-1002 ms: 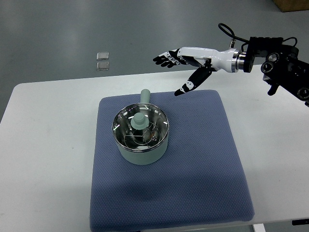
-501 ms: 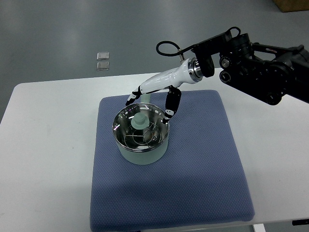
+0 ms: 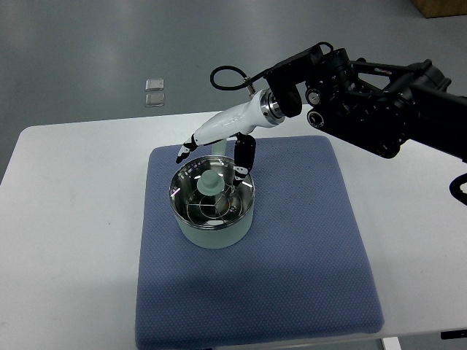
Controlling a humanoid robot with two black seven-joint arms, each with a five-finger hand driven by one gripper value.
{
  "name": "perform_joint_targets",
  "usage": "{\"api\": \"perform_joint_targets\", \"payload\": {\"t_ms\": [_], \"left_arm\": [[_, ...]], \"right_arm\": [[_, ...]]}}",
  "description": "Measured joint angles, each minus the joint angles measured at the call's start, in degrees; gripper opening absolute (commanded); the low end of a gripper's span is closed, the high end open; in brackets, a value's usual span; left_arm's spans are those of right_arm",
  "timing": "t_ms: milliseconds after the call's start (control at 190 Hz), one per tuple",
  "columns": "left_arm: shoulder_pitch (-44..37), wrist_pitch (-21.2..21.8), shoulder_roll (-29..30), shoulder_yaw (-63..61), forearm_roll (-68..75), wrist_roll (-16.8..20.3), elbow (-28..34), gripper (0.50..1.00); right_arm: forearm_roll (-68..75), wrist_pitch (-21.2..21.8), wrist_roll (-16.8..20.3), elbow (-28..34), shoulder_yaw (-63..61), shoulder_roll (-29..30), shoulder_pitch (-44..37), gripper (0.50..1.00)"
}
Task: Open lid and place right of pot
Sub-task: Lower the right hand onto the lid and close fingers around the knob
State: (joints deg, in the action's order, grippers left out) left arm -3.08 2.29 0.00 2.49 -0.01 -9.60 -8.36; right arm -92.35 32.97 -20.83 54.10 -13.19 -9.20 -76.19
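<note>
— Right hand (image 3: pixel 215 142): fingers spread, empty, above pot (image 3: pixel 214 208), frame centre.
— Lid (image 3: pixel 213 194): on the pot; probably glass, slippery, breakable. Grip its knob (image 3: pixel 211 181).

You have a single top view, looking steeply down from the robot's side toward the far floor. It frames the whole table (image 3: pixel 66 219) at moderate range; no second view overlaps.

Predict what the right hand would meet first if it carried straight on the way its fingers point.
Judging from the top view, the pot's lid: the white right hand points down and left over the pale green pot. Height is unclear.
</note>
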Motion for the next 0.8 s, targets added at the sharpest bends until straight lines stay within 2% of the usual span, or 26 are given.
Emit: {"api": "perform_joint_targets", "payload": {"t_ms": [206,464,512,802], "left_arm": [[0.00,0.00,0.00,-0.02,0.00,0.01,0.00,1.000],[0.00,0.00,0.00,0.01,0.00,0.02,0.01,1.000],[0.00,0.00,0.00,0.02,0.00,0.02,0.01,1.000],[0.00,0.00,0.00,0.02,0.01,0.01,0.01,1.000]], "right_arm": [[-0.02,-1.44,0.00,-0.18,0.00,0.40,0.91,0.913],[-0.02,-2.60,0.00,-0.38,-0.27,0.51,1.35,0.860],[-0.02,-2.60,0.00,-0.37,-0.36,0.53,1.37,0.838],[-0.02,-2.48,0.00,-0.22,-0.53,0.59,2.17,0.819]]}}
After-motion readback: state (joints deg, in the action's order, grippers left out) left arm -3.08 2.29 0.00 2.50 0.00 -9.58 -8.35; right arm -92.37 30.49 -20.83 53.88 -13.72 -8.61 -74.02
